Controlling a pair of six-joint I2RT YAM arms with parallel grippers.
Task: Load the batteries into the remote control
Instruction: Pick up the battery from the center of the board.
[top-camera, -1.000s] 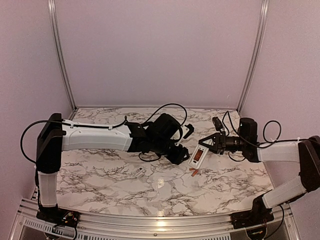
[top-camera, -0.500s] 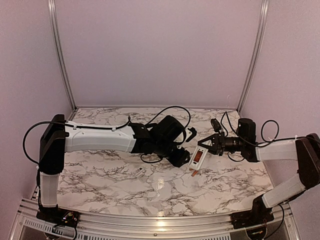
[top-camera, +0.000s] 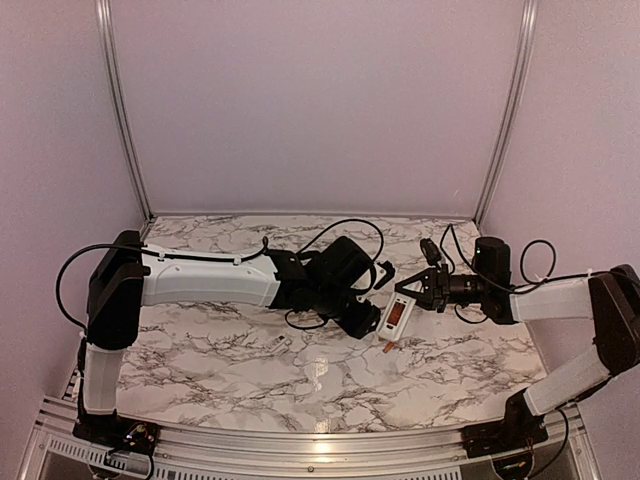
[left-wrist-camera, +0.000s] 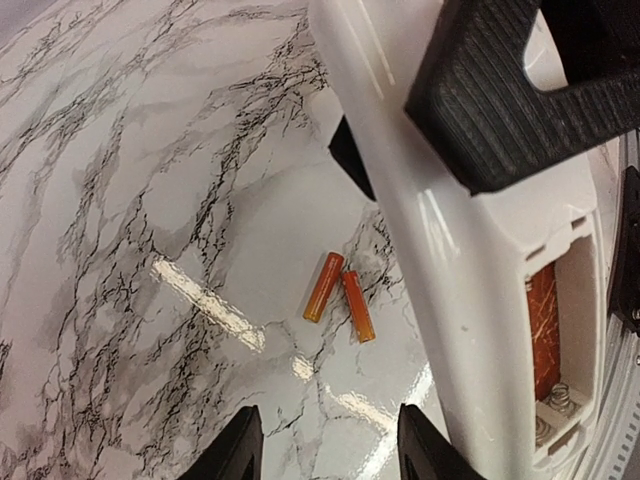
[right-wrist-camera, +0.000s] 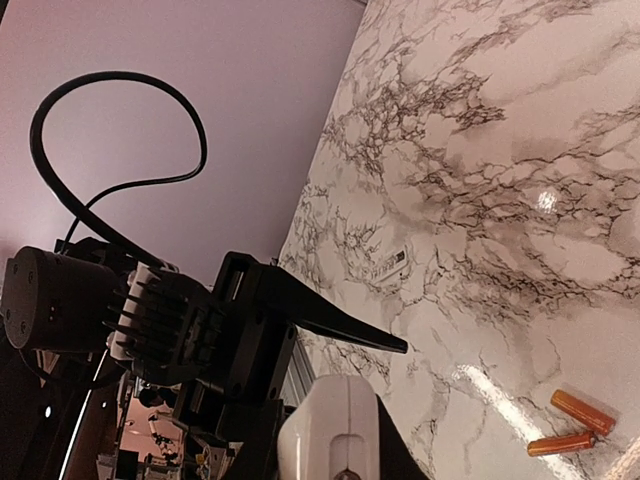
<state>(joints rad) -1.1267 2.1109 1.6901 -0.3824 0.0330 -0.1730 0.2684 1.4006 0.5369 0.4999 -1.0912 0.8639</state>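
The white remote control (top-camera: 395, 314) is held tilted above the table, back side up, its open battery bay (left-wrist-camera: 545, 335) showing an orange-brown inside and spring contacts. My right gripper (top-camera: 410, 291) is shut on its far end; one black finger (left-wrist-camera: 520, 95) presses its back, and the remote's end (right-wrist-camera: 335, 430) sits between my fingers. Two orange batteries (left-wrist-camera: 323, 286) (left-wrist-camera: 358, 305) lie side by side on the marble table under the remote's near end; they also show in the top view (top-camera: 388, 345) and the right wrist view (right-wrist-camera: 572, 425). My left gripper (left-wrist-camera: 330, 445) is open and empty, hovering just left of the remote (top-camera: 372, 300).
A small white flat cover piece (top-camera: 281, 343) lies on the marble to the left, also in the right wrist view (right-wrist-camera: 393, 264). Black cables loop over both wrists (top-camera: 340, 225). Purple walls enclose the table on three sides.
My left arm has dipped a little lower. My right gripper and the remote have barely moved. The batteries have not moved.
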